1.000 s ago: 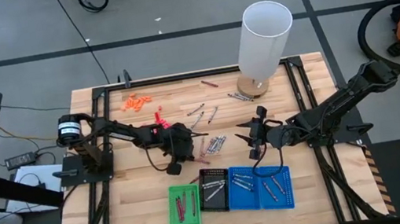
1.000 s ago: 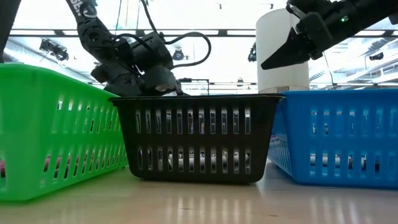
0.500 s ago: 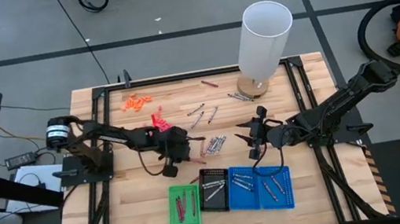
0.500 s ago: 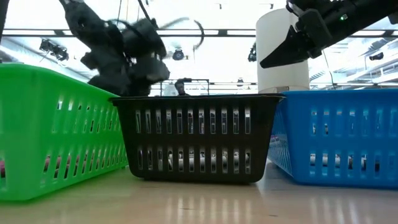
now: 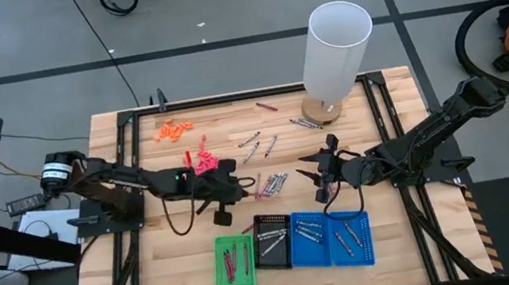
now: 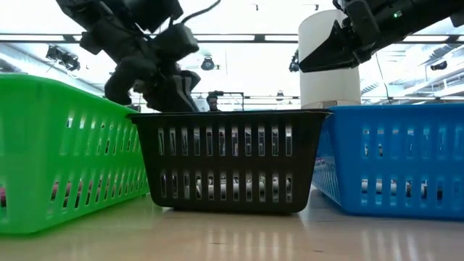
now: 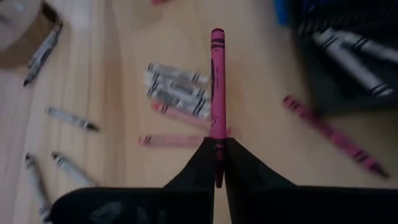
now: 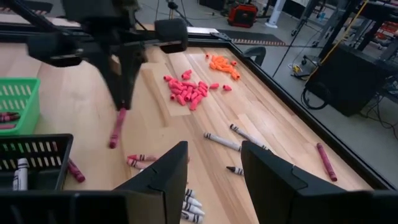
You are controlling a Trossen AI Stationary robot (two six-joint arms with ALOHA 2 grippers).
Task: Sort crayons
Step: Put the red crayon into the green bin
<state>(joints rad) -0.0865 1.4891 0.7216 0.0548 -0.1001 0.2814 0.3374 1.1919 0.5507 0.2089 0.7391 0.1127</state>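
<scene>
My left gripper (image 5: 238, 183) is shut on a pink-maroon crayon (image 7: 217, 81) above the table's middle, left of a bunch of grey crayons (image 5: 273, 185). More crayons lie loose on the wood: grey ones (image 7: 177, 93) and pink ones (image 7: 168, 140). Others lie in the green tray (image 5: 233, 263), the black tray (image 5: 271, 241) and the blue tray (image 5: 329, 237) near the front edge. My right gripper (image 5: 313, 178) hangs open above the table, right of the grey bunch, with nothing between its fingers (image 8: 168, 174). My left gripper pinches the crayon by one end (image 7: 217, 142) between its two fingertips. The fingers come slanting down from the table's left and lie along the crayon. In the right wrist view the crayon (image 8: 116, 130) hangs below the fingers, clear of the table.
A tall white cylinder (image 5: 337, 49) stands at the far right of the table. A cluster of orange bits (image 5: 174, 128) and one of pink-red bits (image 5: 201, 158) lie at the far left. A black frame (image 5: 228, 98) borders the tabletop.
My left gripper has risen and drawn back a little toward the table's left, tipping to a flatter slant. The crayon has come up with it.
</scene>
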